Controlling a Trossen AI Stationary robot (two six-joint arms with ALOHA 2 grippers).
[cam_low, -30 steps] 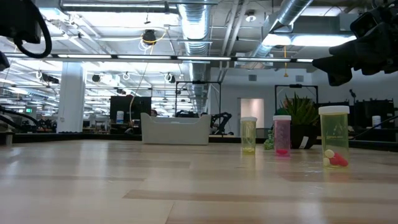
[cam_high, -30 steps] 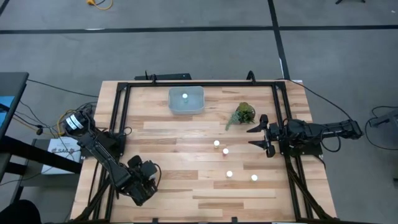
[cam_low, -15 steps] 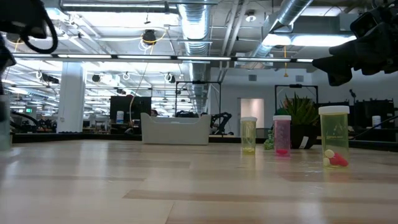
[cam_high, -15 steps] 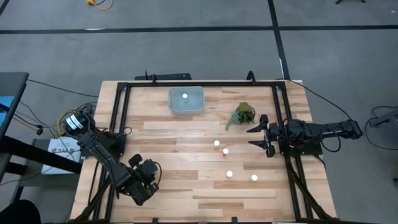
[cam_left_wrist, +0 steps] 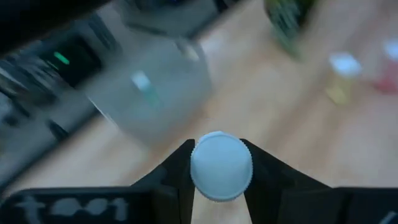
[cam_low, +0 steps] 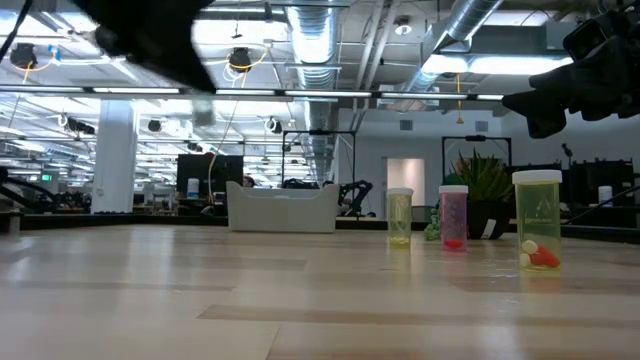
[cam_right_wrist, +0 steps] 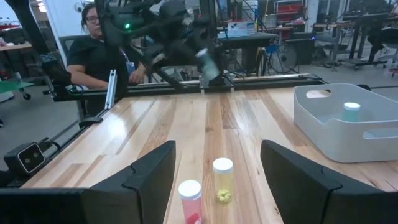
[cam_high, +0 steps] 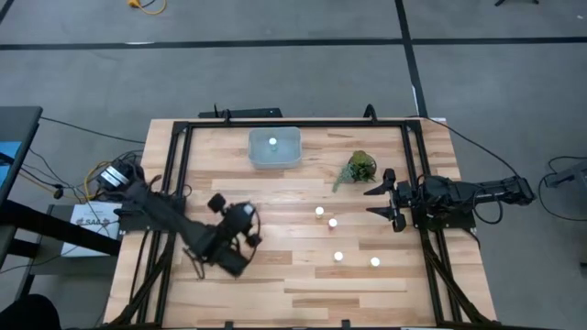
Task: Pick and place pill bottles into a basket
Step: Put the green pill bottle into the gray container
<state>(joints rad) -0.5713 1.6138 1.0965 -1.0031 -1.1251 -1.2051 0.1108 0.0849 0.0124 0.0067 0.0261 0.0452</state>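
Note:
My left gripper [cam_high: 242,223] is over the table's left middle, shut on a pill bottle whose white cap [cam_left_wrist: 221,167] fills the gap between its fingers. The right wrist view shows that bottle [cam_right_wrist: 208,62] in the air. The pale basket [cam_high: 275,148] stands at the far middle with one bottle [cam_high: 272,142] upright inside. Several more bottles stand on their bases on the wood: [cam_high: 319,212], [cam_high: 332,222], [cam_high: 337,258], [cam_high: 375,262]. My right gripper [cam_high: 385,200] waits open at the right side, level, pointing toward the table's left. My left gripper pinches the pill bottle between its two fingers at the sides of the round white cap [cam_left_wrist: 198,186], one finger [cam_left_wrist: 177,177] on each side. The cap's top faces the wrist camera. The bottle is lifted clear of the table [cam_right_wrist: 208,62].
A green leafy sprig [cam_high: 359,168] lies right of the basket, near my right gripper. A black frame [cam_high: 174,183] runs around the tabletop. A person [cam_right_wrist: 99,50] sits beyond the table's left side. Bare wood lies between the left gripper and the basket.
My left arm has swung up from the table's near-left corner toward the middle and the far edge, nearer the basket, carrying the bottle clear of the wood. My right arm has kept still.

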